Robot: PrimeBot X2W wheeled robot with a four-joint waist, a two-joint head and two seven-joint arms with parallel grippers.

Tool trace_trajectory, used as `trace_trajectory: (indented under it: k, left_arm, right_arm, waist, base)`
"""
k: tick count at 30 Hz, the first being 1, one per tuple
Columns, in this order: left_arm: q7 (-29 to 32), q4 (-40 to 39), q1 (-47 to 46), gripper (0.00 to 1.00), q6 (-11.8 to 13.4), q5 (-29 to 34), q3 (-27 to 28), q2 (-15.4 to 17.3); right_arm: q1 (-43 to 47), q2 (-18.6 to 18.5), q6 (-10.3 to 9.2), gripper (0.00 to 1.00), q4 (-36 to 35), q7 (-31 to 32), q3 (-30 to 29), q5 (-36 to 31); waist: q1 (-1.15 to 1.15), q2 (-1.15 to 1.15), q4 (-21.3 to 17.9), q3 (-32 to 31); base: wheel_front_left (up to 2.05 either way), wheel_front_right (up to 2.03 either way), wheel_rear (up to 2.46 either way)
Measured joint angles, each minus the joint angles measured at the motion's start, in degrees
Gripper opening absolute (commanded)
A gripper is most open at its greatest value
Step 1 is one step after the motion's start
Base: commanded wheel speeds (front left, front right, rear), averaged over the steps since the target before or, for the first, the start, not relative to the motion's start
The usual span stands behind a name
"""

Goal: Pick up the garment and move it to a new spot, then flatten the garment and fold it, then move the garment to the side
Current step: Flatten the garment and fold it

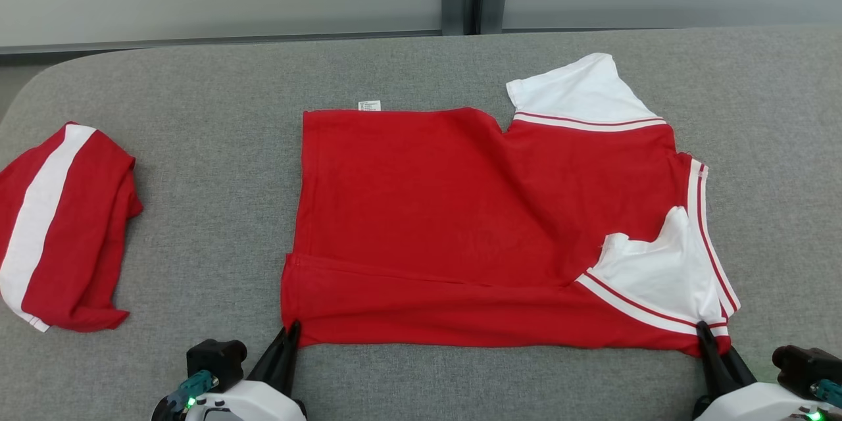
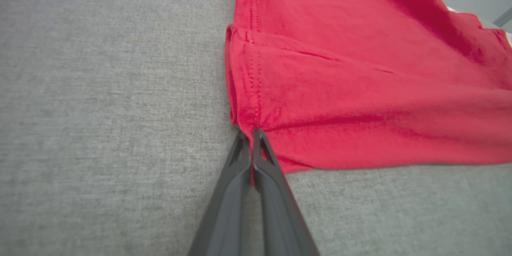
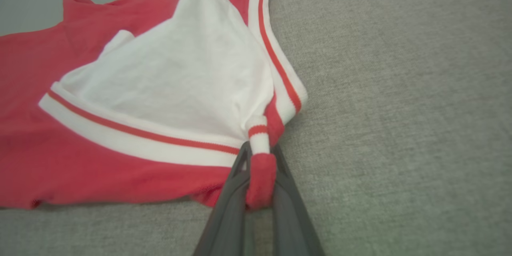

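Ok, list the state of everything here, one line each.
Red shirt: spread out, near edge folded over.
Second garment: folded, lying apart at left.
Left gripper: shut on the shirt's hem corner.
Right gripper: shut on the shirt's striped corner.

Grey table with garment, folded shirt

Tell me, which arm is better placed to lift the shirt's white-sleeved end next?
Right, probably: the right gripper is shut on the red shirt beside its white sleeve; the left gripper pinches the far, plain hem corner.
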Motion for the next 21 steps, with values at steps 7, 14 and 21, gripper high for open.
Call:
trace_trajectory:
  k: [7,14,21]
  left_arm:
    - [0.6,-3.1,2.8,0.0,0.9,-0.9,0.7,1.6]
    - [3.8,-7.8,8.4,0.0,3.0,-1.9,1.7,4.4]
    - [7.6,-12.2,14.8,0.0,5.4,-3.4,1.9,5.4]
  right_arm:
    - [2.1,-2.0,-0.1,0.0,-1.9,-0.5,2.3,4.4]
    - [7.7,-3.0,-0.1,0.0,-5.9,1.0,3.8,6.1]
    - [12.9,-2.9,-0.09,0.0,-8.5,3.8,3.5,7.0]
  waist:
    - [0.0,0.0,0.6,-1.7]
    - [0.0,0.0,0.9,-4.4]
    - [0.0,0.0,0.7,-7.0]
  base:
    - [0.0,0.0,0.0]
    - [0.0,0.0,0.0]
    - [0.0,0.0,0.0]
